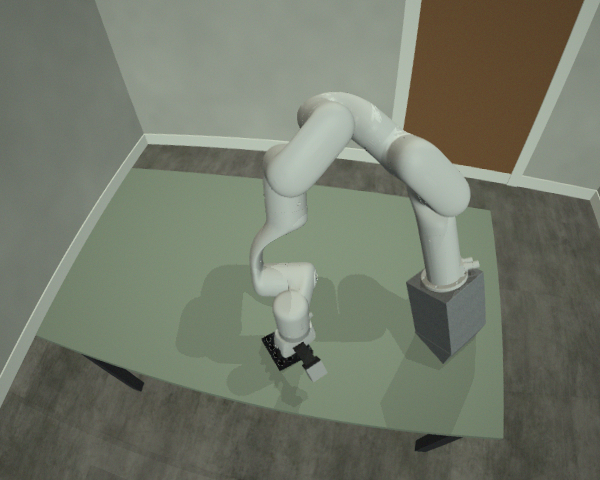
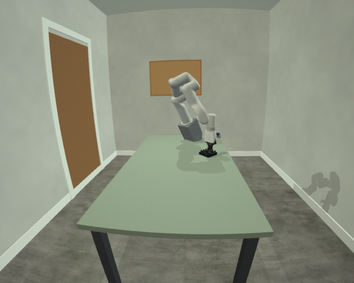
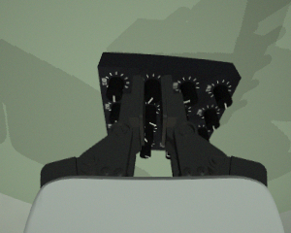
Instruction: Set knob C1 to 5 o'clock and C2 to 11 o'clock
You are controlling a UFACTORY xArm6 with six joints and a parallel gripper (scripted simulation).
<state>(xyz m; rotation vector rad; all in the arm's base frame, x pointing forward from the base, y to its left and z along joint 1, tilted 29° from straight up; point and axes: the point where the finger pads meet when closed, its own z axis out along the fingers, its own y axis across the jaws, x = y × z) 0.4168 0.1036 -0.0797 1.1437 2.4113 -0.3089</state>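
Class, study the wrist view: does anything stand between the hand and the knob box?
Nothing visible does. The hand is down on the knob box, its fingers closed on one knob; which knob is unclear.

Long green bench (image 2: 159, 194) in mid-room, small black square knob box (image 1: 273, 350) on it near one long edge, white arm's hand (image 3: 153, 149) directly above the box, grey block pedestal (image 1: 463, 330) well to one side, brown door (image 2: 73, 106) at left of the exterior view.
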